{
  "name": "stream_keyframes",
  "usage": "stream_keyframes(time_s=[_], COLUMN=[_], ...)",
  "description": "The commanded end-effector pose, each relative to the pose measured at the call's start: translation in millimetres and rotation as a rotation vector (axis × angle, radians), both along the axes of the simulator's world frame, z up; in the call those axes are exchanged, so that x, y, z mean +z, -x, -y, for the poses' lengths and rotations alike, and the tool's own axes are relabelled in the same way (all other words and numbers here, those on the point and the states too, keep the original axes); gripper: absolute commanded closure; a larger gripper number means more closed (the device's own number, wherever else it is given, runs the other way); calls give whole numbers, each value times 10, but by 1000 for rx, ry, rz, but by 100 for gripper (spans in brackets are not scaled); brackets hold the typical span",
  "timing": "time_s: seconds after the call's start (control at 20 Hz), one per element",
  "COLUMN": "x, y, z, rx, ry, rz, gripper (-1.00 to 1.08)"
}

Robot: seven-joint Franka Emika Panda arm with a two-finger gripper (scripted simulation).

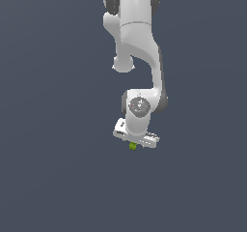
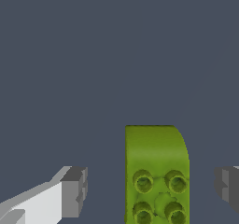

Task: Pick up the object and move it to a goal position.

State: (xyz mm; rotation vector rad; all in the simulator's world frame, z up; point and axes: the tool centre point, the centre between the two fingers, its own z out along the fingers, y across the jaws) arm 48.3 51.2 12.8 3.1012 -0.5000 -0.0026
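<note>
Right now, in the exterior view, my white arm (image 1: 137, 42) is hanging down from above against a plain dark grey-blue background, and my gripper (image 1: 133, 143) is pointing downward at its lower end. A small lime-green block (image 1: 132, 146) is showing just beneath my hand, peeking out below the white body. From this view the block is too small for me to tell whether my fingers are touching it.

Turning to the wrist view, the block (image 2: 156, 174) is sitting between my two fingers, with its studded top facing the camera and four round bumps showing. One grey fingertip (image 2: 74, 192) is standing off to one side of the block, and the other fingertip (image 2: 227, 185) is standing off to the opposite side. Dark background is showing in the gap on each side, so my jaws are standing wide apart, touching nothing, with the block lying between them, somewhat nearer one fingertip than the other.
</note>
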Motion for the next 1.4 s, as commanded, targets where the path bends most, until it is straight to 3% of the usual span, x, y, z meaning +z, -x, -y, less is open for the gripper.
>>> stream_keyframes(time_s=[0.0,0.75,1.35], x=[-3,97,1013], y=[-10,-21,-150], z=[-1,-35,-349], rx=[0,0,0], ry=[0,0,0], rz=[2,2,2], gripper=[108,108,108])
